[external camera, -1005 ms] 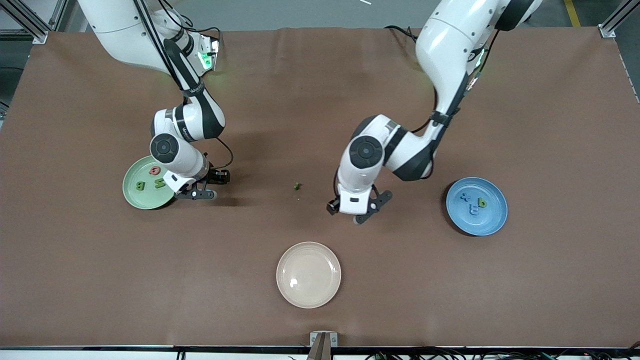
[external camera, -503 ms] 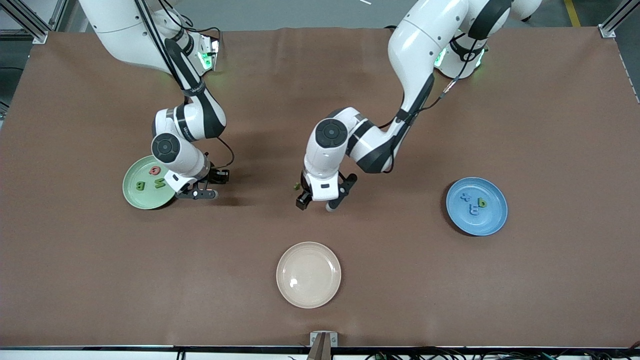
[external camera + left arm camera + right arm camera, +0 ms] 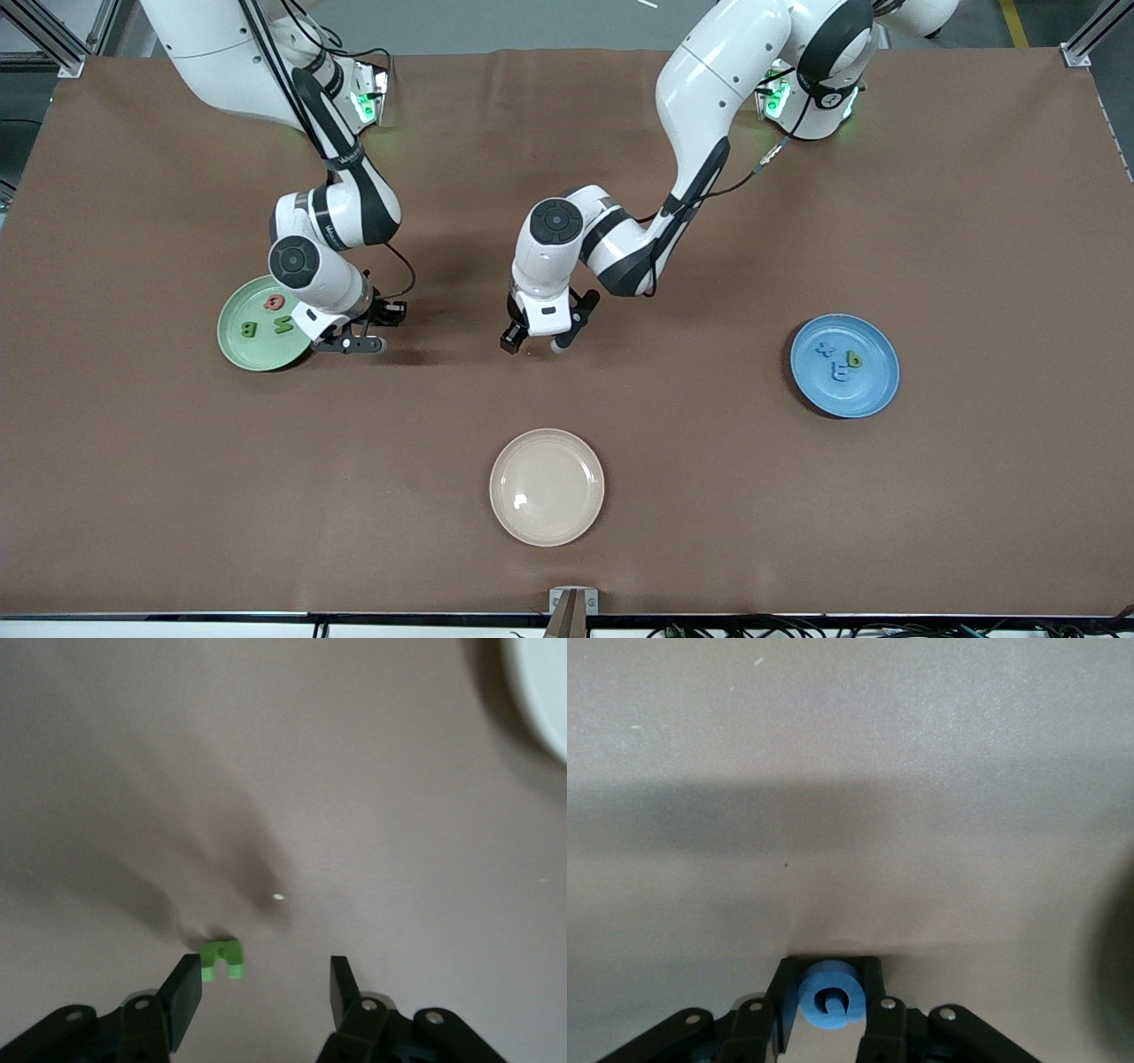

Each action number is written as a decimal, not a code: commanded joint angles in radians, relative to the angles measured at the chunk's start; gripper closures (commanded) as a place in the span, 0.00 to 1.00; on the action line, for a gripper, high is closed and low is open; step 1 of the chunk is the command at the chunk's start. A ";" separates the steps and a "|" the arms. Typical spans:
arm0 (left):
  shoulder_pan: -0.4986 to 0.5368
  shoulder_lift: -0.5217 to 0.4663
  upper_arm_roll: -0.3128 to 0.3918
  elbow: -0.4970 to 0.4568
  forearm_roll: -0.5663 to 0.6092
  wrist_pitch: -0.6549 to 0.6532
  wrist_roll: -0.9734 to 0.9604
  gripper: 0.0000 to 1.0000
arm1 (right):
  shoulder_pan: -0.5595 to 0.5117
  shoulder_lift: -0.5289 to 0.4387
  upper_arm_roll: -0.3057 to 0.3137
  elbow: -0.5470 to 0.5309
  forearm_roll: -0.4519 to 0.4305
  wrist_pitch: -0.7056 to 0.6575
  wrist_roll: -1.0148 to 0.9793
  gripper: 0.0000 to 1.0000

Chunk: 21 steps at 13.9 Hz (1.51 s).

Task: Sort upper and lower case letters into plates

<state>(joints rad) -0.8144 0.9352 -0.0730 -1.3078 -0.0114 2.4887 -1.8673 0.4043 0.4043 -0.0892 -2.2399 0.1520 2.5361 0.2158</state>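
1. the right gripper (image 3: 365, 334) is low over the table just beside the mint plate (image 3: 235, 341), on the side toward the table's middle. its fingers are closed on a blue letter (image 3: 830, 995), round with a curled hole.
2. the left gripper (image 3: 534, 342) is low over the middle of the table, fingers spread apart with nothing between them. a green letter (image 3: 221, 959) lies on the table just off the inner face of one finger (image 3: 183, 996).
3. the mint plate holds a pink letter (image 3: 275, 303) at 12 o'clock, a green b (image 3: 250, 330) at 8 and a green n (image 3: 283, 324) at 4.
4. the blue plate (image 3: 873, 394) at the left arm's end holds a blue x (image 3: 825, 349) at 10 o'clock, a green b (image 3: 854, 359) at 2 and another blue letter (image 3: 840, 372) at its centre.
5. the cream plate (image 3: 547, 514) lies nearest the front camera.
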 commanded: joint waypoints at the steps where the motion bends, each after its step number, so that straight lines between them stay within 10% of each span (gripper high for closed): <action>1: -0.011 0.027 0.007 0.025 -0.019 -0.004 -0.007 0.33 | 0.004 -0.050 -0.014 -0.001 0.017 -0.061 0.004 0.87; 6: -0.020 0.040 0.007 0.025 -0.019 -0.002 -0.007 0.36 | -0.122 -0.160 -0.024 -0.001 0.003 -0.160 -0.175 0.87; 16: -0.011 0.027 0.009 0.024 -0.013 -0.017 -0.001 0.95 | -0.317 -0.159 -0.024 -0.053 0.001 -0.094 -0.480 0.87; 21: 0.064 -0.074 0.021 0.013 0.008 -0.169 0.042 0.98 | -0.317 -0.116 -0.024 -0.061 0.001 -0.031 -0.480 0.86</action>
<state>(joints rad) -0.7958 0.9278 -0.0540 -1.2738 -0.0118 2.3981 -1.8606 0.1050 0.2745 -0.1277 -2.2885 0.1513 2.4745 -0.2463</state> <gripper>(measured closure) 0.736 0.656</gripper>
